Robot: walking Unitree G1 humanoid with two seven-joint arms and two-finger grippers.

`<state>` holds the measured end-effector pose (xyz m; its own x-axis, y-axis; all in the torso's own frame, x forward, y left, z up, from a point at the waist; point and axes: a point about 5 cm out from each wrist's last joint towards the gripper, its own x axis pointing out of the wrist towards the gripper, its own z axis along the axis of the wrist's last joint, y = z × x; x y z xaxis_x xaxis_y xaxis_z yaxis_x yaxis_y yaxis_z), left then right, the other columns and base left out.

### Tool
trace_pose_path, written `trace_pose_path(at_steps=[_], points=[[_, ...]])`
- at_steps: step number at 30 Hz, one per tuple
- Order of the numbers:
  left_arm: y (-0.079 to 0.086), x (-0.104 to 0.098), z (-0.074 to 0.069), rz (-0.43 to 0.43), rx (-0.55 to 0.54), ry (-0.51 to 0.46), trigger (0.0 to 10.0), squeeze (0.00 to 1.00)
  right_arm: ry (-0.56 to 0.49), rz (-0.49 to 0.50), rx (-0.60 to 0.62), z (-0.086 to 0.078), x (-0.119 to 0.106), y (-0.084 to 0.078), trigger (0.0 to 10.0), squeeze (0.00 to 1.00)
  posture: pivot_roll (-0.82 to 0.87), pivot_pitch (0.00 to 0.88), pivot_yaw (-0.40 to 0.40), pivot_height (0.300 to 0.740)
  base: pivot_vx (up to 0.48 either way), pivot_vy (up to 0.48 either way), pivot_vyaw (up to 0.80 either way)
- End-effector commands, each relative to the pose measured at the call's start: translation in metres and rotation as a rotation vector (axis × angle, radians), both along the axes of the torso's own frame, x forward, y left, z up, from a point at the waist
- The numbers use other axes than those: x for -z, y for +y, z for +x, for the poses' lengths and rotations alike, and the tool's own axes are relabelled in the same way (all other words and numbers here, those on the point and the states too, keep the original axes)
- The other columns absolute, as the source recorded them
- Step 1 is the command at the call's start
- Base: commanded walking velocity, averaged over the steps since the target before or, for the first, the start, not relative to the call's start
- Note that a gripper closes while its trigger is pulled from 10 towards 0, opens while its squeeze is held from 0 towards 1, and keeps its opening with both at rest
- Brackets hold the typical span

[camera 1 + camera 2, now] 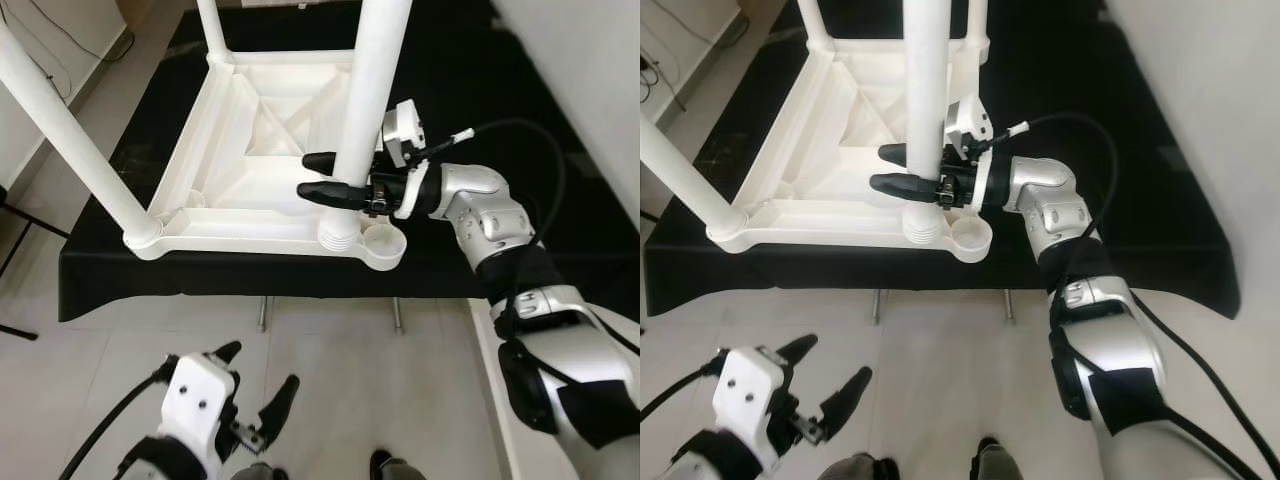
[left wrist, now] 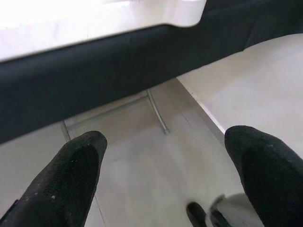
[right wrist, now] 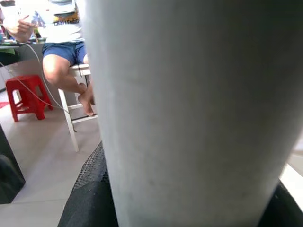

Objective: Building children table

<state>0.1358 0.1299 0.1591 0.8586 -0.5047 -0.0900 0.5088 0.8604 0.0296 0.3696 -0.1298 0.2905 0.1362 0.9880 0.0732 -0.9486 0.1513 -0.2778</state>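
My right gripper [image 1: 318, 176] clasps the white table leg [image 1: 372, 90], which is beside a corner socket of the upturned white tabletop [image 1: 262, 140] on the black-draped bench [image 1: 480, 90]. An empty socket cup [image 1: 382, 244] sits just at three o'clock of the leg's base, with another leg [image 1: 70, 130] at nine o'clock. My left gripper [image 1: 255, 392] hangs released over the floor at six o'clock, and a seated person [image 3: 66, 42] and red stool [image 3: 29, 97] lie beyond.

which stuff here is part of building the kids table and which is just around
Part of the job:
- upturned white plastic tabletop
- white plastic leg clamped by the right gripper
- empty round corner socket

Just around:
- black cloth-covered table
- red plastic stool
- seated person
- idle left gripper
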Motion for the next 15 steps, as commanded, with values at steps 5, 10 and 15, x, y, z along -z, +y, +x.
trace_pose_path(at_steps=[5, 10, 15], points=[[-0.001, -0.005, -0.009, 0.005, 0.041, -0.005, 10.0, 0.00, -0.046, 0.009, -0.054, -0.005, -0.013, -0.010, 10.0, 0.00, 0.12, 0.355, 0.093, 0.740, 0.000, 0.000, 0.00], [-0.002, -0.007, -0.014, 0.011, 0.059, -0.009, 10.0, 0.00, -0.062, 0.004, -0.058, -0.006, -0.019, -0.022, 10.0, 0.00, 0.12, 0.367, 0.098, 0.740, 0.000, 0.000, 0.00], [-0.002, -0.008, -0.016, 0.010, 0.062, -0.010, 10.0, 0.00, -0.076, -0.003, -0.071, -0.008, -0.022, -0.032, 10.0, 0.00, 0.12, 0.369, 0.103, 0.740, 0.000, 0.000, 0.00]])
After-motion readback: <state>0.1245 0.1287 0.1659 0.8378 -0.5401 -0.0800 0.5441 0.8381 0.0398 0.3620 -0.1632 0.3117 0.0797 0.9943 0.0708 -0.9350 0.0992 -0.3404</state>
